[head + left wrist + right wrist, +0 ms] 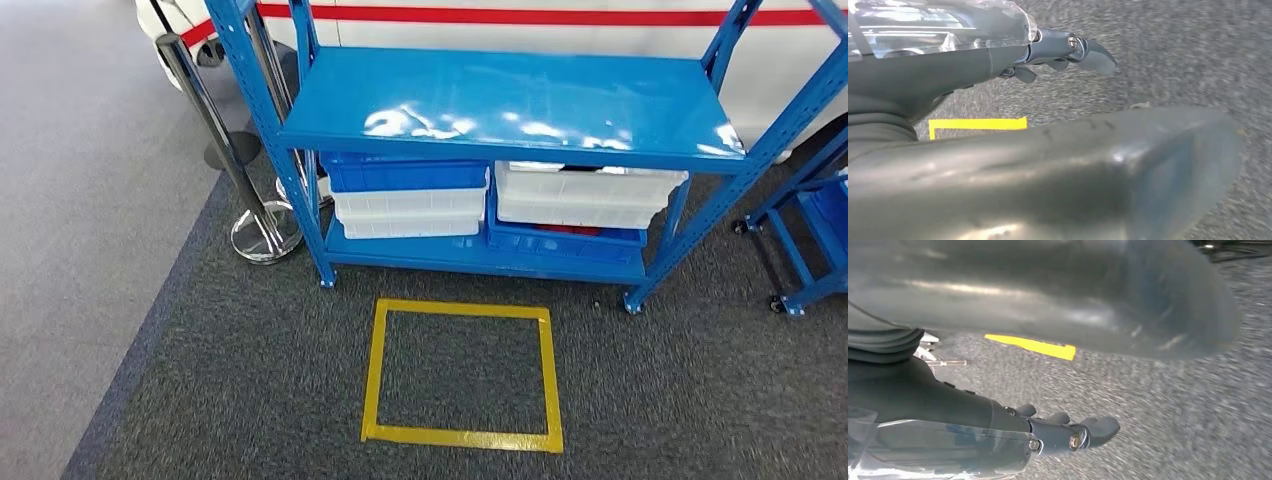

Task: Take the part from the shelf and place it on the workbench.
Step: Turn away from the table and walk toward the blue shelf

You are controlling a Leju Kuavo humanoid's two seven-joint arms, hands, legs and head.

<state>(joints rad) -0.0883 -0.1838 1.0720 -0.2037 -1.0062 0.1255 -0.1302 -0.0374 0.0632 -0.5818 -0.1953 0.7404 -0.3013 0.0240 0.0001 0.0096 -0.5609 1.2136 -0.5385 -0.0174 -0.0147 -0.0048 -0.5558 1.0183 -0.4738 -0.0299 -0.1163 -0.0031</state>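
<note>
A blue metal shelf [505, 105] stands on dark grey carpet [700, 400], its glossy top board bare and catching light. On the lower board, at the left end, a blue bin [405, 174] sits on top of two stacked white bins [410, 212]. At the right end a white bin [590, 195] rests on a blue crate [565, 243] with something red inside; whether that is the part cannot be told from here. In front of the shelf a yellow tape rectangle [462, 362] marks the carpet. A chrome stanchion post [225, 150] with a round base stands just off the shelf's left legs, and a blue wheeled cart [805, 235] sits near the right end. Behind the shelf runs a white surface with a red stripe [520, 14].

The left robot hand [1068, 50] hangs over the carpet, fingers extended and apart, holding nothing. The right robot hand [1068, 432] hangs likewise above the carpet, fingers spread, nothing in them
</note>
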